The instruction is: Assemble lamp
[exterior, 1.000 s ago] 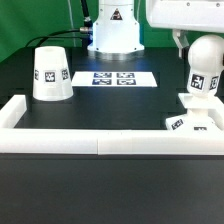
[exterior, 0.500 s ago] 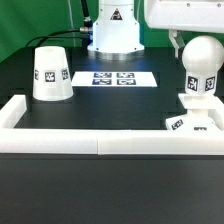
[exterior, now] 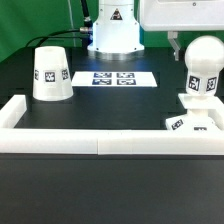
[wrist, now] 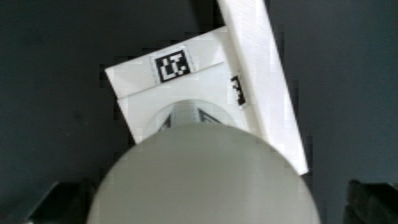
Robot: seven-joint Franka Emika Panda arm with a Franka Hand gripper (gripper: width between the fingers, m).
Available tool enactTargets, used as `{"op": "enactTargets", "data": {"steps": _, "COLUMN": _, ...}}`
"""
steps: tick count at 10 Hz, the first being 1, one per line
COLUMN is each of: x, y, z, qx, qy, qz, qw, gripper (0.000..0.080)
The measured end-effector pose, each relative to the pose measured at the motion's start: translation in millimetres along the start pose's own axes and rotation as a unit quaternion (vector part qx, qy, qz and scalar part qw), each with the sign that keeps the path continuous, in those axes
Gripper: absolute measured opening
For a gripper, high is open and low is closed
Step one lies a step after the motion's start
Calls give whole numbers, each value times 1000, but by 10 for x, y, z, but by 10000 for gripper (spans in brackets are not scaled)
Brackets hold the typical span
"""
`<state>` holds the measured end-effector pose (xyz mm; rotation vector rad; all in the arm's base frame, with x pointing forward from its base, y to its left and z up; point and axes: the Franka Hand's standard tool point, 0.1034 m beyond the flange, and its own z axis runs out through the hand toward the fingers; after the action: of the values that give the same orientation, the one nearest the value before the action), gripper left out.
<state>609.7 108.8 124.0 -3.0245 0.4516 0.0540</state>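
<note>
White bulb [exterior: 204, 62] now stands straighter on the base [exterior: 197, 120] than before.

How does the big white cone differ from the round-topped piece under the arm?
The shade is a wide cone; the bulb is slimmer and round-headed. The shade sits on the table; the bulb stands on the base. Both are white with black tags.

It looks like a robotics lab bench: a black table [exterior: 110, 112] fenced by a long white wall strip [exterior: 100, 141], a marker board [exterior: 113, 78] lying flat before the white arm base [exterior: 112, 32], green backdrop [exterior: 25, 25] behind, and a printed tag even on the shade [exterior: 50, 73].
</note>
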Motion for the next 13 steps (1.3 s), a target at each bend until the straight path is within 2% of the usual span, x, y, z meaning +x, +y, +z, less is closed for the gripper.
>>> {"op": "enactTargets", "data": {"steps": 1, "x": 0, "y": 2, "z": 2, "qx": 0, "qy": 0, "qz": -22, "qw": 1000, "gripper": 699}}
{"op": "enactTargets", "data": {"steps": 2, "x": 7, "y": 26, "z": 7, "qx": -7, "qy": 1, "qz": -99, "qw": 995, "gripper": 699}}
{"op": "enactTargets", "data": {"steps": 6, "x": 12, "y": 24, "z": 3, "qx": -15, "qy": 2, "qz": -262, "qw": 965, "gripper": 699}}
{"op": "enactTargets", "data": {"steps": 11, "x": 23, "y": 59, "z": 18, "qx": -20, "qy": -3, "qz": -456, "qw": 890, "gripper": 699}}
{"op": "enactTargets", "data": {"steps": 12, "x": 30, "y": 56, "z": 20, "qx": -22, "qy": -4, "qz": -478, "qw": 878, "gripper": 699}}
{"op": "enactTargets", "data": {"steps": 13, "x": 39, "y": 50, "z": 23, "qx": -30, "qy": -6, "qz": -517, "qw": 855, "gripper": 699}}
